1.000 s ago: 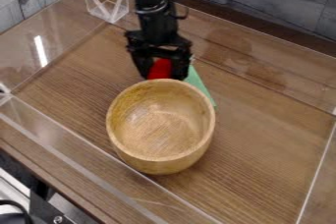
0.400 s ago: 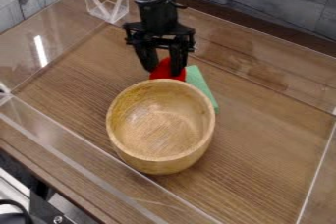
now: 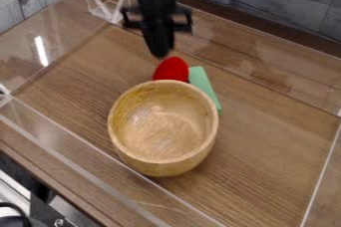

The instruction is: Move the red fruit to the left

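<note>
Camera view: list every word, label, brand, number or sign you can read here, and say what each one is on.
None: no readable text anywhere in this view.
The wooden bowl, the red fruit, the green block, the clear tray wall and the black end effector carry no visible marking.

The wooden bowl (image 3: 163,127) has a smooth, pale grain. The table (image 3: 80,92) under it looks like darker matt wood. The red fruit (image 3: 170,69) behind the bowl seems smooth plastic.
</note>
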Motion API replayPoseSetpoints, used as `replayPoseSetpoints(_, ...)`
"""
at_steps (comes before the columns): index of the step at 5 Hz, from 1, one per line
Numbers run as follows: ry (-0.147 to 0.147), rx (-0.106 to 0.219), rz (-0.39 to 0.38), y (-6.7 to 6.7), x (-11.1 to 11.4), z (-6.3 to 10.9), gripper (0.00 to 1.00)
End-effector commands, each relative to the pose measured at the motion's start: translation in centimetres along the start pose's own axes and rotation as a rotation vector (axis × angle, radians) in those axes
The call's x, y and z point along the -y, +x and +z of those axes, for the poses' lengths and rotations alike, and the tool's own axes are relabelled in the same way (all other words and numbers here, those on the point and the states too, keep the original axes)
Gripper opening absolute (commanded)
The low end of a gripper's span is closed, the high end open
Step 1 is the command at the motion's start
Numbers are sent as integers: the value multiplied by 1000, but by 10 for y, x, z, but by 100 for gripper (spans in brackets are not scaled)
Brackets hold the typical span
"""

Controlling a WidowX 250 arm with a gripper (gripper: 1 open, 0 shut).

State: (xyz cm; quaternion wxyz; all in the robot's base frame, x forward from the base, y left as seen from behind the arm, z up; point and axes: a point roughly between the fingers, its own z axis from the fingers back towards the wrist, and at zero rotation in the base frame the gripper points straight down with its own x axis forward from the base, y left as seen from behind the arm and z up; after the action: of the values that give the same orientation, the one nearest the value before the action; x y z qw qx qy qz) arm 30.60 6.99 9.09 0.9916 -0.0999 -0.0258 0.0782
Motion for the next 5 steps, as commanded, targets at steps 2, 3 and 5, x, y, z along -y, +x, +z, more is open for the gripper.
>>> replayPoseSetpoints(2,-26,65,-98,10,-9,38,0)
replayPoseSetpoints(3,-36,18,-206,10,2,26,100)
replayPoseSetpoints(5,-41,-42,-296,5,-2,-6,100)
